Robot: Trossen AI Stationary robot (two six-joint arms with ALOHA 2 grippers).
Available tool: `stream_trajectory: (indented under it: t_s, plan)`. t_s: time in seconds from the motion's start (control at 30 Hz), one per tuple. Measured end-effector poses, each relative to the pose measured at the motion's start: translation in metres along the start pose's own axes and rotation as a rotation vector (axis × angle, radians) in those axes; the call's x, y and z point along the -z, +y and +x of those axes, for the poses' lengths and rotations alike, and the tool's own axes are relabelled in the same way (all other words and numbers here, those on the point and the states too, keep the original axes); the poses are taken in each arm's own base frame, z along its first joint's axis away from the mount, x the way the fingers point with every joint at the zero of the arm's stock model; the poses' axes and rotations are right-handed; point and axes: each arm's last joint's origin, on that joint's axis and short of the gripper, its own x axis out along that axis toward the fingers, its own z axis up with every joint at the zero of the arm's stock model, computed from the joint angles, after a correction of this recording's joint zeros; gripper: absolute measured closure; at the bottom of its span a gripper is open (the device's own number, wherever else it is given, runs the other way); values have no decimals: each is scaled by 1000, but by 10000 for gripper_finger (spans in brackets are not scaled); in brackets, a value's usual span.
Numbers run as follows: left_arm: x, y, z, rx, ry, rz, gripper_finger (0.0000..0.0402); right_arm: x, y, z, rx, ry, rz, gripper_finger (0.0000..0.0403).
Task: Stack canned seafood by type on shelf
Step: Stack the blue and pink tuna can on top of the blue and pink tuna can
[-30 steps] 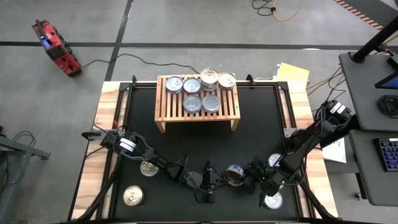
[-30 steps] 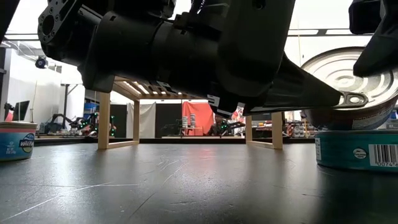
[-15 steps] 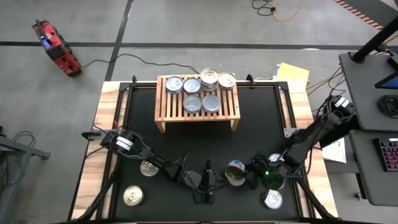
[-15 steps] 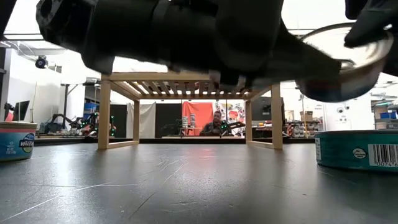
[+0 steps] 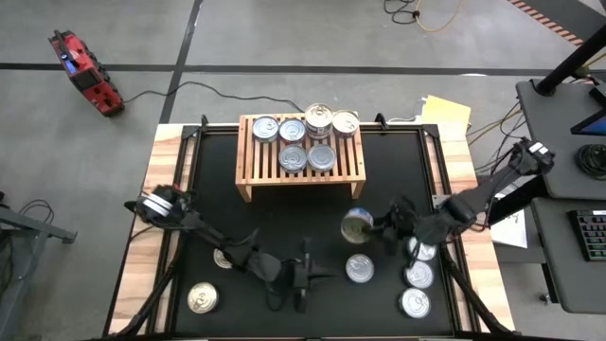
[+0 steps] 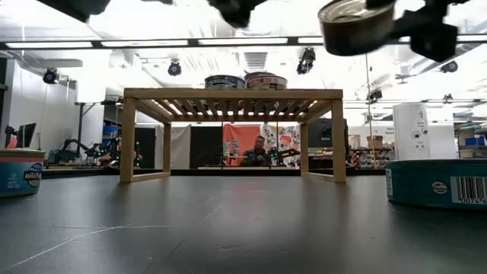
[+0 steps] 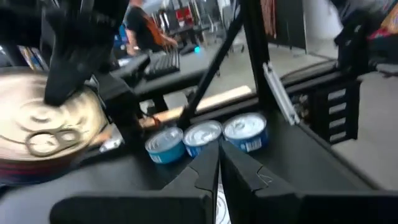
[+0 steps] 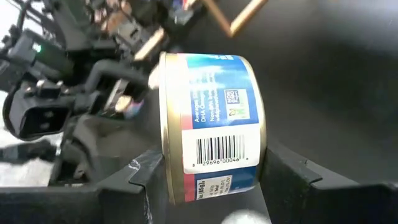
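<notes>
The right gripper (image 5: 371,228) is gripping a blue-labelled can (image 8: 211,158) across its two flat ends between its jaws and holding it lifted above the bench (image 5: 398,166), just off the shelf's (image 5: 299,178) front right corner. The transfer step is judged in hand; the next move calls for carrying this can over the shelf and setting it squarely on a matching tin among those on the slats (image 5: 307,157). The left gripper (image 5: 301,278), jaws clenched on nothing, is raised clear of the bench, well in front of the shelf.
</notes>
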Motion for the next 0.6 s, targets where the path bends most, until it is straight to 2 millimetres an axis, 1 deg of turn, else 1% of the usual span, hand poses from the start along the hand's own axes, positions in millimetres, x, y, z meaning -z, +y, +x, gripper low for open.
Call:
stream_trajectory:
  t_s: [0.07,0.17,0.27,0.33,0.43,0.6]
  plan:
    - [-9,2,-15,6,-40,-2,401,-13,-4,-3,0,-42,-4,216]
    - [-17,7,-38,15,-73,-1,401,-32,-9,-5,-5,-115,-21,216]
    - [-22,15,-59,1,-86,-19,401,-52,-11,-3,-36,-186,-27,216]
    - [-23,21,-71,-47,-78,-38,401,-67,-13,0,-68,-211,-32,216]
    - [-24,29,-84,-106,-69,-62,401,-92,-18,1,-104,-240,-20,216]
    - [-27,35,-98,-109,-83,-81,401,-124,-32,1,-100,-268,1,216]
